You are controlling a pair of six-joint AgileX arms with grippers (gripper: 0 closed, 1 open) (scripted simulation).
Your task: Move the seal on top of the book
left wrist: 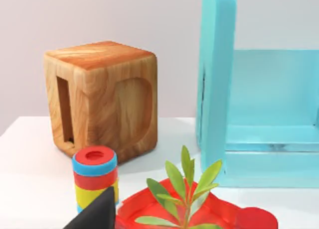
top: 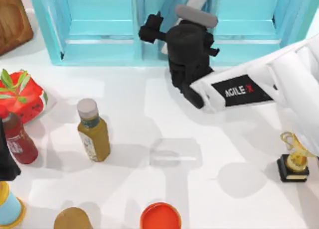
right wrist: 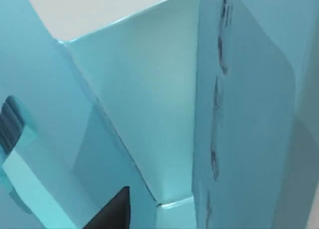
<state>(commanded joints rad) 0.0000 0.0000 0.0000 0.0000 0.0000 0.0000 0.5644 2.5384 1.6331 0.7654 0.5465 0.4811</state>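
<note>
Two arms: the right one is at work at the table's [top: 224, 149] back edge, and the left one sits parked at the table's left edge.
Right gripper [top: 193, 20]: pushed up against the teal-blue shelf unit [top: 99, 30] at the middle of the back edge, nose in at an upright divider between two bays.
Right grip: I cannot tell how wide it stands or whether it has hold of anything. My wrist view gives teal walls close in and one dark tip.
Left gripper [left wrist: 97, 214]: low at the left edge beside the dark red bottle [top: 19, 139]; its opening I cannot tell either.
Seal: I cannot place it from here, nor say whether it is in my grasp.
Book: likewise unplaced, so I judge the carry is not finished.
Nearby: the yellow sauce bottle [top: 93, 132] stands left of centre, and the gold trophy [top: 294, 162] is near the right edge under my right forearm.
Risk, shelf: being this close to the divider, a sideways swing would scrape or jam my wrist against it.
Risk, trophy: dropping the forearm while backing out could topple it.
Risk, aim: closing without a clear sight of the seal could mean closing on nothing.
</note>
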